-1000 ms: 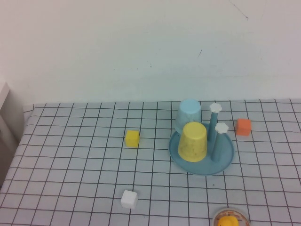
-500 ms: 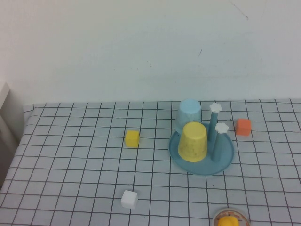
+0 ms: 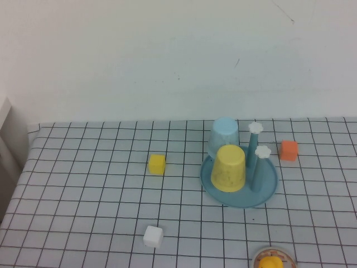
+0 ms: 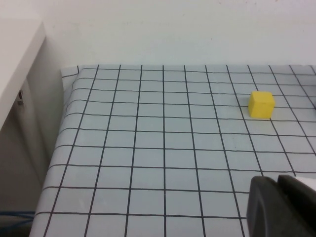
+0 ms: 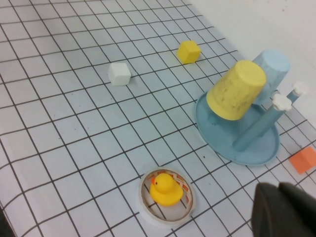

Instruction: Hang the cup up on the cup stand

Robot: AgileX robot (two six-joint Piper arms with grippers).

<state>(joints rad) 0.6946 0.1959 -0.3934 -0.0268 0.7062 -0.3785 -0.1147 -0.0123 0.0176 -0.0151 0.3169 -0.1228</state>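
The yellow cup [image 3: 228, 168] [image 5: 236, 90] sits upside down over a peg on the blue cup stand [image 3: 270, 187] [image 5: 256, 150], right of the table's middle. Two free pegs with white flower knobs [image 3: 263, 151] rise beside it. Neither arm appears in the high view. My left gripper [image 4: 277, 183] is shut and empty, hovering above the table's near left part, far from the stand. My right gripper [image 5: 279, 191] is shut and empty too, held above the near right part of the table, short of the stand.
A pale blue cup [image 3: 225, 136] hangs upside down on the stand behind the yellow one. Small yellow cube [image 3: 157, 163], white cube [image 3: 153, 236] and orange cube [image 3: 288, 150] lie on the checked cloth. A yellow duck [image 5: 165, 190] sits in a tape ring near the front edge.
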